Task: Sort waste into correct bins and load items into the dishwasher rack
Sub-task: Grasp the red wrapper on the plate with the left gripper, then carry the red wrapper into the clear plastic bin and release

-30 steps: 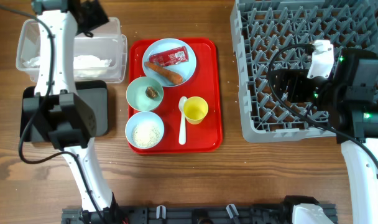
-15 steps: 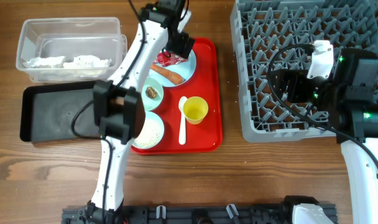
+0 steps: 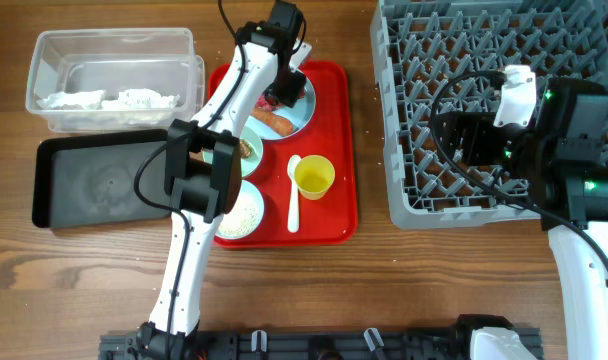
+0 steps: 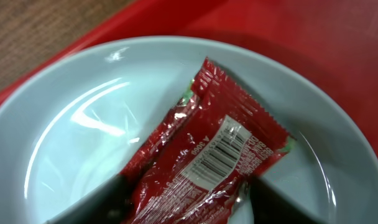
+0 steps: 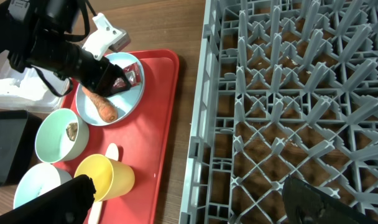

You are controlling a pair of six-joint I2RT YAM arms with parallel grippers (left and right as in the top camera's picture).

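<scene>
On my far left, the overhead view gives me one clear tub [image 3: 114, 38] with crumpled white napkins [image 3: 104, 99] in it, too bunched for me to count, and just below it one black tray [image 3: 84, 185]. Next comes one red tray [image 3: 329, 225], carrying one pale blue plate [image 3: 304, 105], one mint bowl, one pale blue bowl, one yellow cup [image 3: 314, 177] and one white spoon [image 3: 293, 200]. The upper bowl [image 5: 55, 140] holds one brown lump [image 5: 72, 129]; from above my left arm covers half of it, and only the right wrist view shows it whole. The lower bowl [image 3: 236, 213] holds rice [image 3: 234, 212]. One orange carrot and one red wrapper [image 4: 207, 158] lie on the plate. The left gripper [image 3: 281, 95] hides the wrapper from above, but its own camera shows the barcode side close up, with the two dark fingers [image 4: 105, 199] parted on either side of the wrapper's near end; I cannot tell whether they press on it. On my right, one grey dishwasher rack [image 3: 464, 60] sits well apart from the tray. The right gripper [image 5: 186, 186] hangs over it, jaws spread wide and holding nothing.
</scene>
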